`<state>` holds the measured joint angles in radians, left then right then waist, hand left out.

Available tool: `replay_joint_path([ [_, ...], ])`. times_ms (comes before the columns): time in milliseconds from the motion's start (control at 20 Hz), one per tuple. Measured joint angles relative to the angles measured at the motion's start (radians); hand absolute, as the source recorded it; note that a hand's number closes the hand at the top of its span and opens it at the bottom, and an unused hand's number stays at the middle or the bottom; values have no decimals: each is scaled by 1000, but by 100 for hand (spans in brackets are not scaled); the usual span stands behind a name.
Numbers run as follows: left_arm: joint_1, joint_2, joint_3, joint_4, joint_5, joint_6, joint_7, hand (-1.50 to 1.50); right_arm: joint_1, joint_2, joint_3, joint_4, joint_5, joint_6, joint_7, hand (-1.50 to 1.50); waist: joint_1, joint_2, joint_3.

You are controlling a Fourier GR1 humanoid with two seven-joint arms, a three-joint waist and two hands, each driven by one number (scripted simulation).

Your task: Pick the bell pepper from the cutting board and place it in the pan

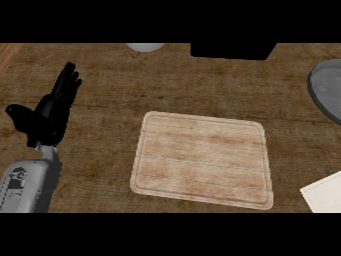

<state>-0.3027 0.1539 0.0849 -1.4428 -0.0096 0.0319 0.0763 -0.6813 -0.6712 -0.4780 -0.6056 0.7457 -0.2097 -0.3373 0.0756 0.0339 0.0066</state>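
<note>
Brown counter carries a bare cutting board with no bell pepper in view, so the left hand, resting with fingers straight and apart, risks reaching for nothing, far from the pan.

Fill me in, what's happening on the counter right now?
Nothing is being handled at this moment. The left hand rests open at the left of the head view, fingers up, holding nothing. The right hand is out of view. The cutting board lies bare in the middle of the counter, and no bell pepper shows anywhere. The pan sits at the right edge, partly cut off; the part that shows holds nothing. A white object is at the lower right.
</note>
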Motion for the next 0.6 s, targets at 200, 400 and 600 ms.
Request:
replay_joint_path([
  [200,-8,-3,-6,2,-3,-2,-2,0,-40,-7,-27,123,-9,-32,-53,150,12,5,2],
  [400,-17,-5,-7,5,-2,-3,0,0,-66,-15,-46,238,-30,49,-61,-150,19,10,3],
  [600,-26,-2,-5,8,2,-8,1,0,-91,-20,-63,324,-56,170,-77,-150,24,12,4],
])
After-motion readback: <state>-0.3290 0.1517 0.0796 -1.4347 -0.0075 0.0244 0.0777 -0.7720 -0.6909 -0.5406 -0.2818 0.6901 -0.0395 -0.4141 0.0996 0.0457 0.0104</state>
